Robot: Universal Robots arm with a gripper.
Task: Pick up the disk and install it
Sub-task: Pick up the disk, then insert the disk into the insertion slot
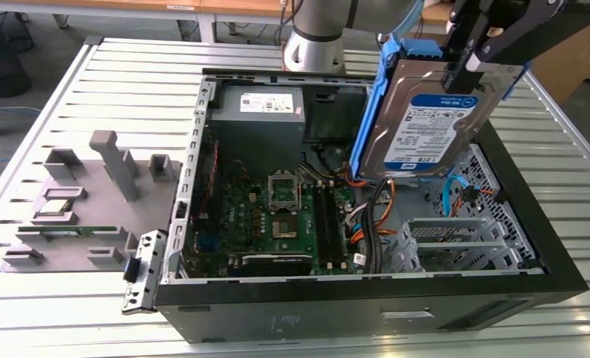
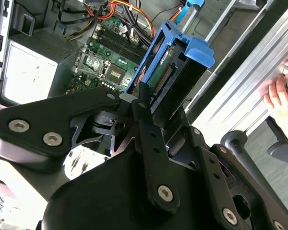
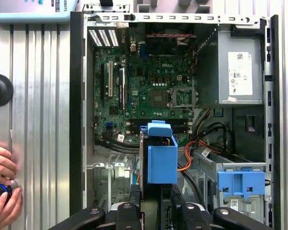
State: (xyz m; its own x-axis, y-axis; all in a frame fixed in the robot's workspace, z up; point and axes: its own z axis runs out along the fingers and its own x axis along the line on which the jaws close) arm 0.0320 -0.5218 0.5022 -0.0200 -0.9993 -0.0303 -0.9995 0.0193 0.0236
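The disk [image 1: 424, 123], a silver hard drive with a white-and-blue label and blue side rails, hangs on edge above the open computer case [image 1: 533, 246]. It is tilted, over the side of the case at the exterior view's right. My gripper [image 1: 471, 66] is shut on its upper end. Both wrist views look down along the fingers [image 2: 143, 103] to the disk [image 2: 170, 72], whose blue end tab points into the case. Its blue rail [image 3: 161, 157] hangs over the cables beside the motherboard [image 3: 144, 96].
The case holds a grey power-supply box [image 1: 259, 112], orange and black cables [image 1: 369, 216] and a metal drive cage [image 1: 454, 239]. A bare blue bracket [image 3: 241, 182] sits in one bay. A grey fixture [image 1: 86, 201] lies at the exterior view's left. A person's hands [image 3: 2, 191] rest beside the case.
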